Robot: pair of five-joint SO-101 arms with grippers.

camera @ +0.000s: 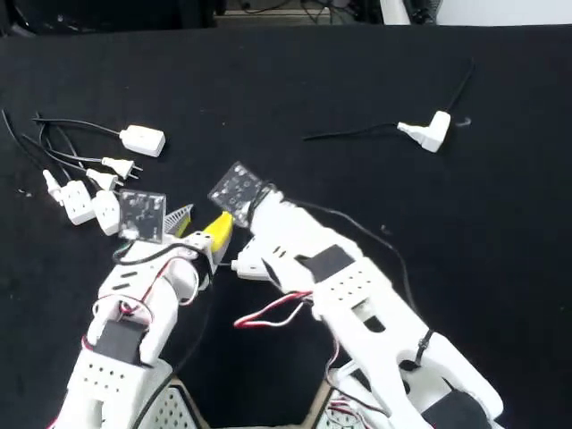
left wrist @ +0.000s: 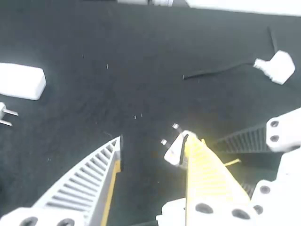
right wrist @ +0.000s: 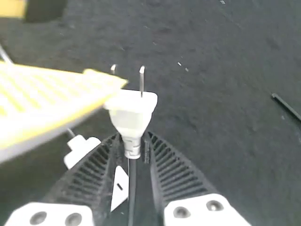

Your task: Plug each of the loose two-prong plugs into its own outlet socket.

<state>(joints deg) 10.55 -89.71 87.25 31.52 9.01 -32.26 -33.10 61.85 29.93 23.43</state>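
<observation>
Right gripper (right wrist: 132,141) around plug (right wrist: 130,110) neck

White plug (right wrist: 130,112), ribbed fingers (left wrist: 207,174) — one yellow, black table (camera: 295,71)

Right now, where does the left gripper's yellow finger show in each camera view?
High view: yellow finger just left of centre.
Left wrist view: its tip beside the white plug.
Right wrist view: overlapping that plug's edge.
Wrist views' shared landmark: the plug in the right gripper.

The left arm (camera: 134,313) holds its jaws wide; the right arm (camera: 357,295) has them clamped.
</observation>
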